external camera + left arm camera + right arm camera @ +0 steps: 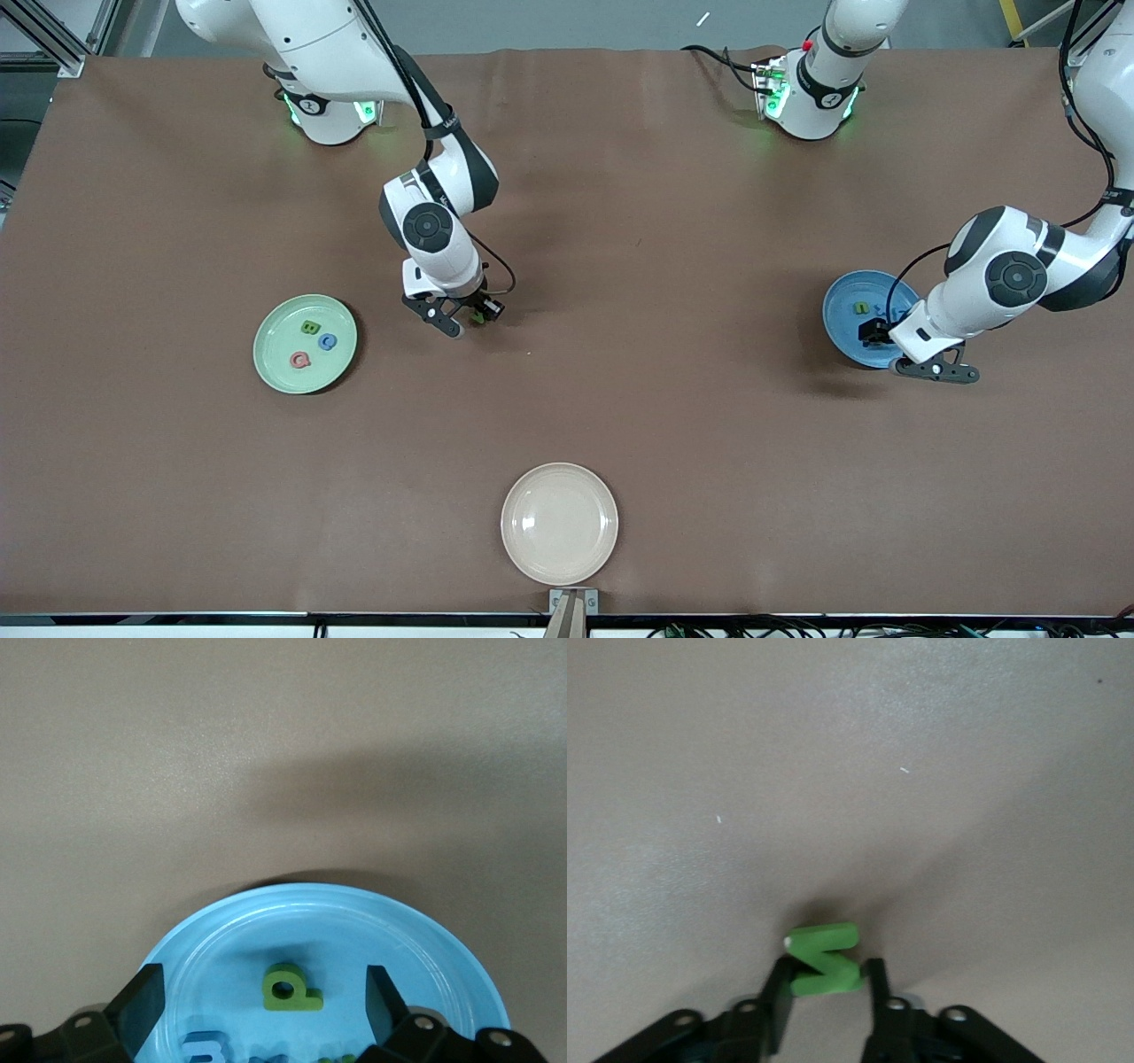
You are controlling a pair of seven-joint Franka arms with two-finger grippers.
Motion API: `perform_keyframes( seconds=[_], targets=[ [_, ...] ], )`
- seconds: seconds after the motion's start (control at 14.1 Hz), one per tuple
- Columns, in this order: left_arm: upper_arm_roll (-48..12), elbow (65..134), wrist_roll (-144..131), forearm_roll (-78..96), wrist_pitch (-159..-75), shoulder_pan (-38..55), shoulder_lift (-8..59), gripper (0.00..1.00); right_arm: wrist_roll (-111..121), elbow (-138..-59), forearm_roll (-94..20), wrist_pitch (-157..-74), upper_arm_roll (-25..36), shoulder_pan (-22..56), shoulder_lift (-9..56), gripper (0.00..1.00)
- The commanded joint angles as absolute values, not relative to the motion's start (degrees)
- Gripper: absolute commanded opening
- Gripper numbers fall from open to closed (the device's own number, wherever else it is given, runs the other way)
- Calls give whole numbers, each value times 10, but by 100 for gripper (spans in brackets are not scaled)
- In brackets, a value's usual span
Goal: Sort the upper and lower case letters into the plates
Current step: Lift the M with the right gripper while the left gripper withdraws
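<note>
Brown cloth covers the table [620, 221] in the front view. The right gripper [468, 317] is low over the cloth between the pale green plate [275, 359] and the table's middle, pinching a green letter [478, 316]. On the pale green plate lie a green piece [309, 328], a blue piece [328, 341] and a red piece [300, 360]. The left gripper [890, 341] hangs over the blue plate [842, 310] at the left arm's end of the table. A cream-white plate [559, 523] sits nearest the front camera.

From the left wrist, the left gripper's fingers [142, 1001] stand wide apart over the blue plate, and a green letter piece [290, 988] lies on the plate between them, touching neither. A blue piece [205, 1051] lies beside it.

From the right wrist, the right gripper's fingers [780, 992] are closed narrowly on the zigzag green letter, which juts out past the fingertips.
</note>
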State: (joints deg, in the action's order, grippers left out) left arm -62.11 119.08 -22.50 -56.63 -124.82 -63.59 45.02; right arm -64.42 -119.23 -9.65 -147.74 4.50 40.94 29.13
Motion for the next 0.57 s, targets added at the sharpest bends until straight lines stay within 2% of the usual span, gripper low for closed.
perform_keyframes(
  seconds=[0.0, 0.07, 0.28, 0.5],
  targets=[
    [-624, 1193, -219, -565, -1241, -639, 433, 100, -652, -1198, -83, -1477, 53, 418, 296, 12],
    [-624, 1189, -217, -565, -1241, -639, 433, 100, -653, -1197, -83, -1477, 54, 415, 296, 1],
    [-612, 1193, -203, -552, -1242, -635, 399, 100, -643, -1197, -82, -1468, 54, 406, 292, 0],
    [-584, 1192, -105, -427, -1243, -625, 328, 100, -597, -1192, -78, -1429, 67, 394, 269, 0]
  ],
)
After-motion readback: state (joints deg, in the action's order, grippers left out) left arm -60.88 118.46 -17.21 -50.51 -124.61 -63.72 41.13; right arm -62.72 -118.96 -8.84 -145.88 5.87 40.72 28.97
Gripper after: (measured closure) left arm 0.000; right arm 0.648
